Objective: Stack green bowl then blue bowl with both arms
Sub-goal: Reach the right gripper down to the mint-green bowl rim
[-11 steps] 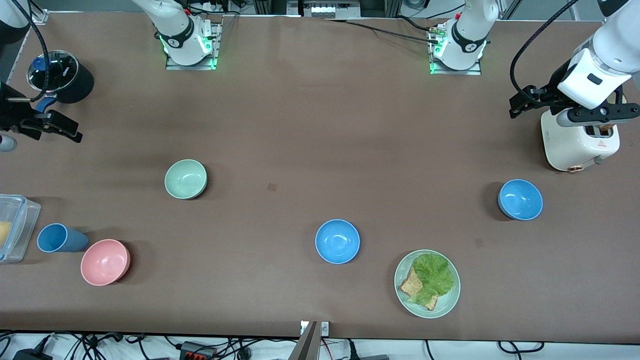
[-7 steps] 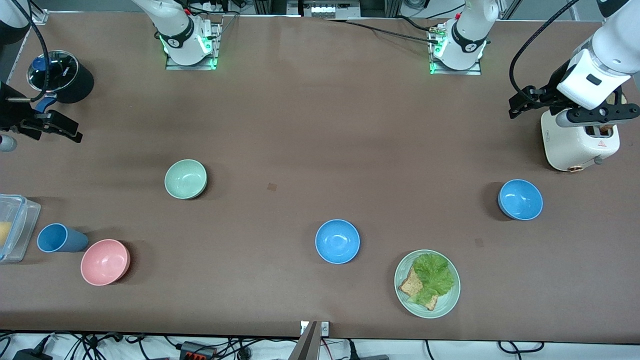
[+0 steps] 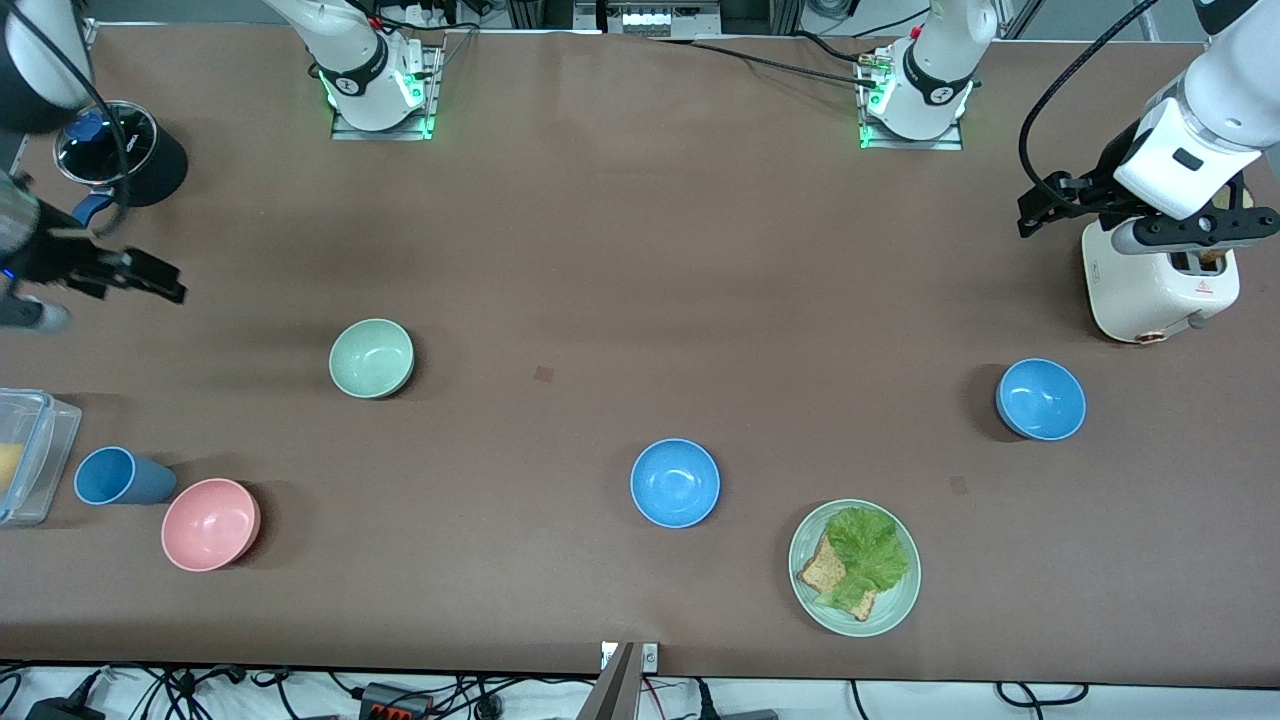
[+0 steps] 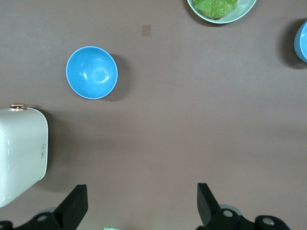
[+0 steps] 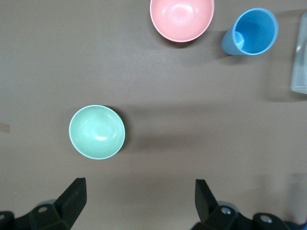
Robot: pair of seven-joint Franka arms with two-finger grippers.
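Note:
The green bowl (image 3: 371, 358) sits upright toward the right arm's end of the table, and shows in the right wrist view as the green bowl (image 5: 97, 132). Two blue bowls rest apart: one blue bowl (image 3: 675, 483) near the table's middle, the other blue bowl (image 3: 1041, 399) (image 4: 91, 72) toward the left arm's end. My right gripper (image 3: 90, 275) (image 5: 139, 201) hangs open and empty over bare table beside the green bowl. My left gripper (image 3: 1185, 232) (image 4: 142, 201) hangs open and empty by the toaster.
A white toaster (image 3: 1160, 285) stands at the left arm's end. A pale-green plate (image 3: 800, 575) holds lettuce and toast near the front edge. A pink bowl (image 3: 210, 524), a blue cup (image 3: 118, 476), a clear box (image 3: 30, 455) and a black pot (image 3: 125, 150) crowd the right arm's end.
The right arm's hand has shifted a little toward the green bowl. The left arm and all bowls have stayed put.

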